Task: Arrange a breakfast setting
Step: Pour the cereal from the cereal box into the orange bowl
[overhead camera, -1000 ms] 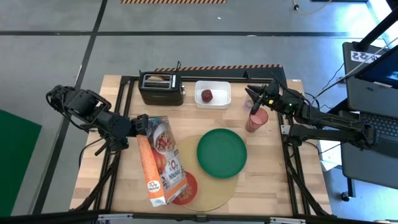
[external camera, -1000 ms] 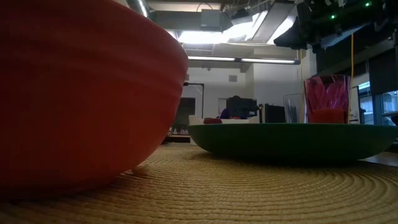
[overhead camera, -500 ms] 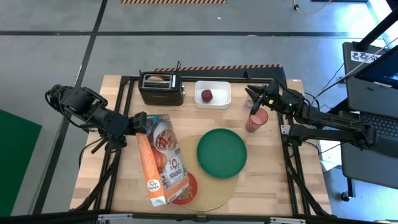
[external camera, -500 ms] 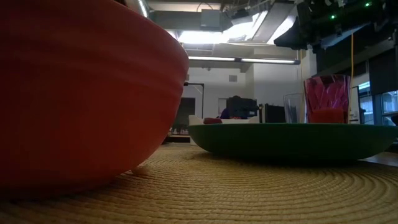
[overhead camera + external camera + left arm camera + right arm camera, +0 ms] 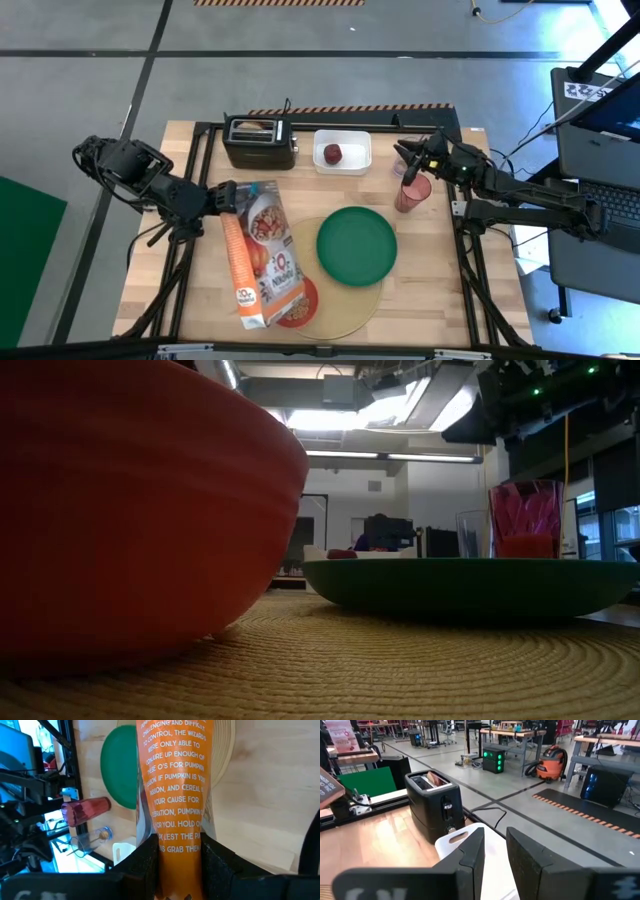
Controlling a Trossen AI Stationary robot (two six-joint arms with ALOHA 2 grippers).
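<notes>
The left gripper (image 5: 228, 197) is clamped on the top of an orange cereal box (image 5: 260, 255), tipped over the red bowl (image 5: 300, 300) on the tan mat (image 5: 345, 315), seemingly to pour. The green plate (image 5: 357, 246) sits bare mid-mat. The right gripper (image 5: 412, 165) hovers empty near the pink cup, the cup standing upright on the desk (image 5: 440, 290).

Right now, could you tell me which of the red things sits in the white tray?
The small red apple; the red bowl is on the mat, the pink cup on bare table.
</notes>
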